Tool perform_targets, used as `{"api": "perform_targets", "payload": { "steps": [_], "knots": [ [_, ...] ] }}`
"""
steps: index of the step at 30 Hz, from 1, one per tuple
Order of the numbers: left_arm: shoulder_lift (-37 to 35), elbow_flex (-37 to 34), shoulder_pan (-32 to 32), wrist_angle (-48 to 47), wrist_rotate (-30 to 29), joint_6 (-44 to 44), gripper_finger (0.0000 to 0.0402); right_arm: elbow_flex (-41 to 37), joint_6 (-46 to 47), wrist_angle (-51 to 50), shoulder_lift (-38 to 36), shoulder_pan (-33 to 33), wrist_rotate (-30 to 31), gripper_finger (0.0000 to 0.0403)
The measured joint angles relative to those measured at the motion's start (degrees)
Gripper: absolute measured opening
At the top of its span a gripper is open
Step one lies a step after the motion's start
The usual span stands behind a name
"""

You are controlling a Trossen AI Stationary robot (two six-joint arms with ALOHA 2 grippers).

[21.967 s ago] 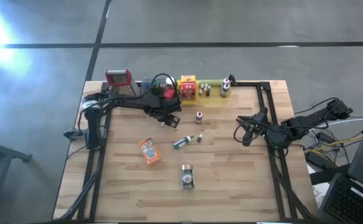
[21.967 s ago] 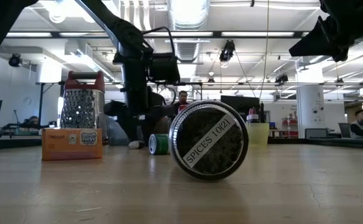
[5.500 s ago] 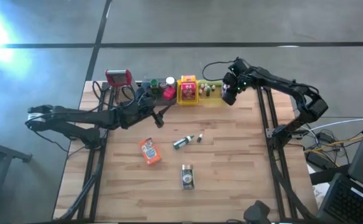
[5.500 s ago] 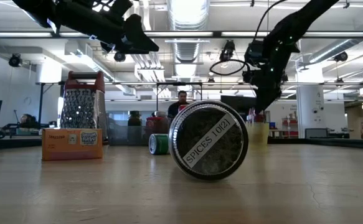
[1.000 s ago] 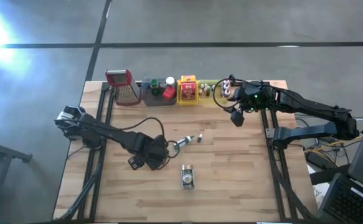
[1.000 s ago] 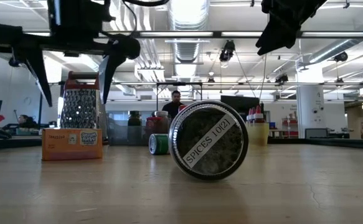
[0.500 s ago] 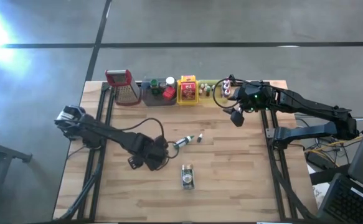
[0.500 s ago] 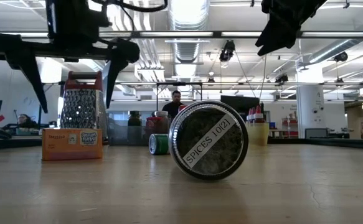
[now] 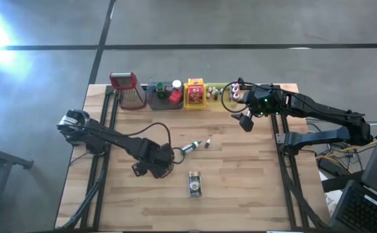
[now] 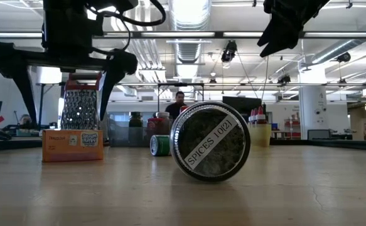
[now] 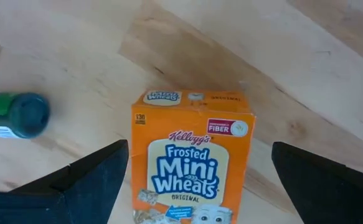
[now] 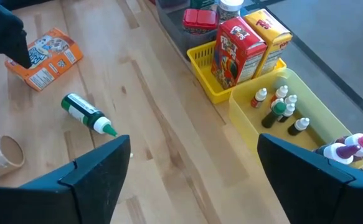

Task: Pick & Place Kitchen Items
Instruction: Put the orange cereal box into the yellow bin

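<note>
- Cereal box (image 11: 190, 158), small and orange, lying flat on the wooden worktop (image 9: 240, 188), left of centre; its front reads "Frosted Mini Wheats".
- Left hand (image 9: 150, 166) hangs directly over that box with its two fingers (image 11: 75, 183) spread wide, one on each side; they do not touch it.
- Green-capped bottle (image 9: 189, 148) lies on its side just to the right of the box, near the middle of the worktop.
- Tiny bottle (image 9: 207, 142) sits just beyond the green-capped one.
- Spice jar (image 10: 211, 142) lies on its side nearer the front edge, its label reading "SPICES"; in the low view it fills the centre.
- Yellow basket (image 12: 203, 74) at the back edge holds two upright cereal boxes, one red (image 12: 234, 43) and one yellow (image 12: 267, 37).
- Pale yellow-green tray (image 12: 256, 121) touches the basket's right side and holds several tiny bottles (image 12: 279, 106) with white or dark caps.
- Grey tray (image 9: 163, 101) to the left of the basket holds small jars and something red.
- Metal grater (image 9: 129, 90) with a red top stands at the far left of that back row.
- Right hand (image 9: 244, 121) hovers above the worktop just in front of the yellow-green tray, fingers (image 12: 100, 171) parted and holding nothing.
- Beyond the worktop, the low view shows a large room with a person (image 10: 179, 103) seated far off.
</note>
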Motion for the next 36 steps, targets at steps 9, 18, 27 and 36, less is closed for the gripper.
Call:
{"api": "perform_targets", "payload": {
  "steps": [9,18,27,36],
  "knots": [
    [1.43,-1.13,0.22,1.78,0.53,2.13,0.04,0.0,-0.12,0.01,0.0,0.0,0.0,0.036],
    [2.69,-1.08,0.89,3.66,-0.1,3.84,0.04,0.0,-0.14,0.01,0.0,0.0,0.0,0.0334],
    [2.69,-0.32,0.87,3.38,-0.03,2.77,0.04,0.0,-0.14,0.0,0.0,0.0,0.0,0.0307],
    [2.67,-0.34,0.89,3.88,-1.58,4.7,0.04,0.0,-0.15,0.0,0.0,0.0,0.01,0.0282]
  ]
}}
